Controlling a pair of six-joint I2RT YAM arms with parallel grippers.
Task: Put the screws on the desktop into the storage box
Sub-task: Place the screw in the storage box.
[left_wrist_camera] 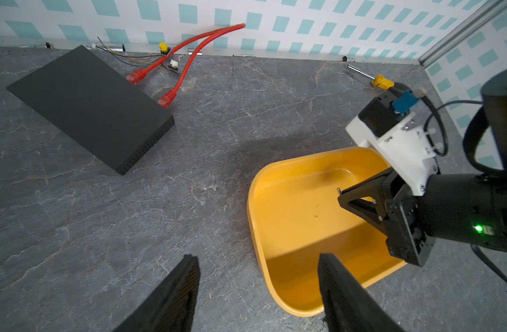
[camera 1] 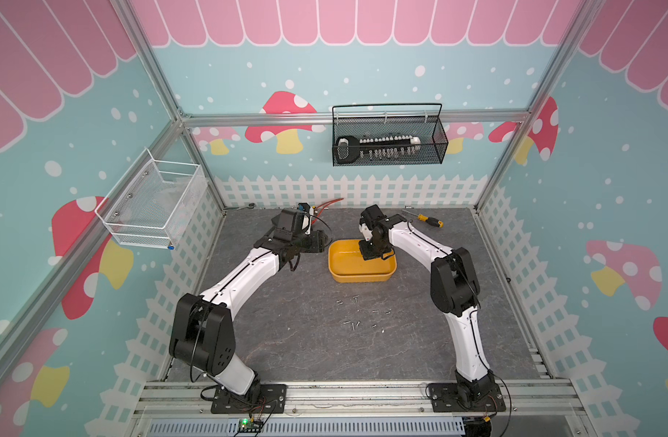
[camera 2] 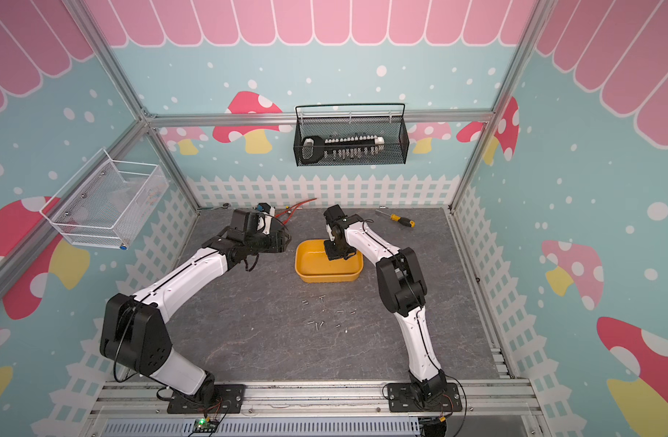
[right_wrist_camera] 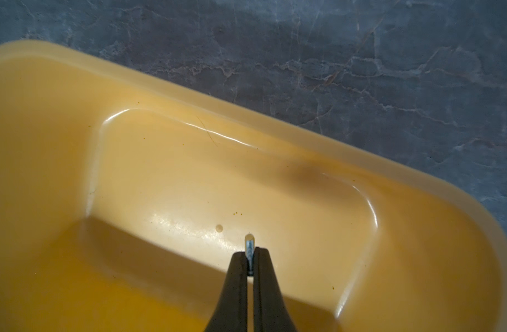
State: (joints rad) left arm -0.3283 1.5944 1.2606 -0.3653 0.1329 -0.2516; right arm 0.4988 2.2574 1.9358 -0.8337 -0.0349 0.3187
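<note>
Right jaws clamp one screw [right_wrist_camera: 249,247], lower centre of the wrist view, over the storage box [right_wrist_camera: 304,140], left jaws open and empty; on release it may stick or bounce onto the counter [camera 1: 306,352].

My left arm [camera 1: 245,272] reaches forward, elbow bent, wrist low and turned toward my other arm, left jaws wide apart, nothing between. My right arm [camera 1: 412,238] folds over, wrist pointing down, right jaws pinched on a tiny silver threaded screw [right_wrist_camera: 249,247].
</note>
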